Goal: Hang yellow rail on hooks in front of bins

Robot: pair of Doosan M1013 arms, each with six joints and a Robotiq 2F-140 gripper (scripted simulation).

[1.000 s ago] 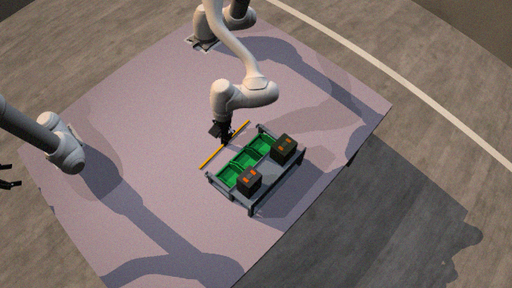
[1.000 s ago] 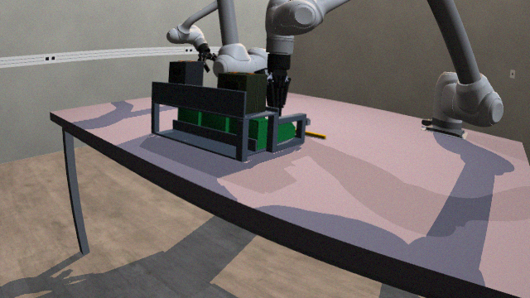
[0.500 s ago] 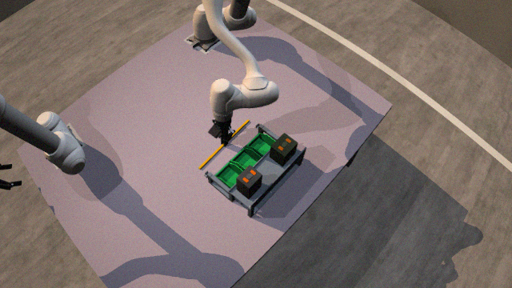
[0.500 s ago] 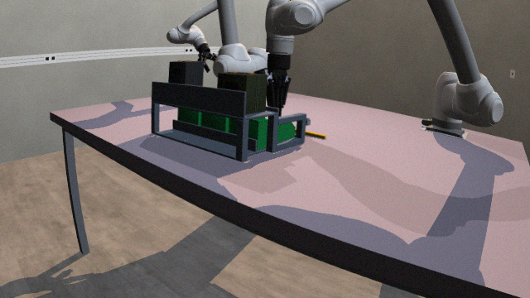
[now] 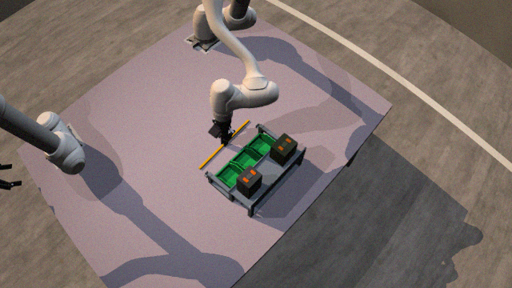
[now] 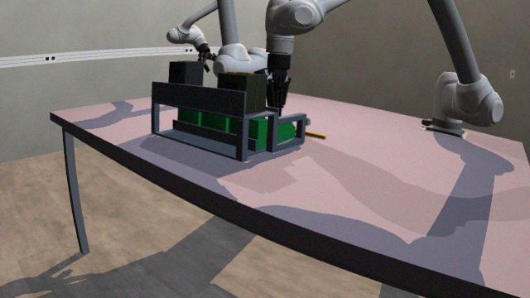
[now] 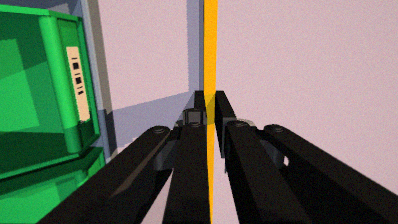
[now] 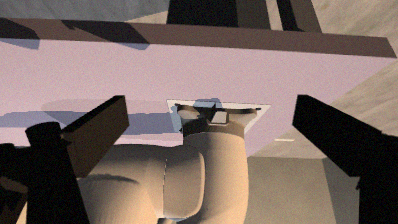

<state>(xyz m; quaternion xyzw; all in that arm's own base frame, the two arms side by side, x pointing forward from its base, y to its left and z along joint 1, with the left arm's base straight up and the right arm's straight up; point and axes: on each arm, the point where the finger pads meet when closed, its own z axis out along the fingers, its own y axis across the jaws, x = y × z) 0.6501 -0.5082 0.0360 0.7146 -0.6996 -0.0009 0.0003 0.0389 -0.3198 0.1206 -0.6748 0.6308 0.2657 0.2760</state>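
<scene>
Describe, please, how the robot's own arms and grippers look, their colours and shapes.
Both arms are pale, rounded and smooth, with a darker grey tube section. The left gripper and right gripper are black, with slim, flat-sided fingers.

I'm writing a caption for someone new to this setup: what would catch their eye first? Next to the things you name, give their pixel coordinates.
Probably the three bright green bins [image 5: 244, 159] [image 7: 37, 95], side by side in the low front of a grey shelf [image 5: 276, 174] [image 6: 199, 99]. Next, the thin yellow rail [image 5: 210, 158] [image 6: 316, 135] [image 7: 210, 45] in front of them, clamped in the left gripper [image 5: 225, 141] [image 6: 280, 112] [image 7: 208, 105]. Then the two dark boxes [image 5: 249, 185] [image 5: 283, 152] with orange marks, standing on the shelf's higher part.
</scene>
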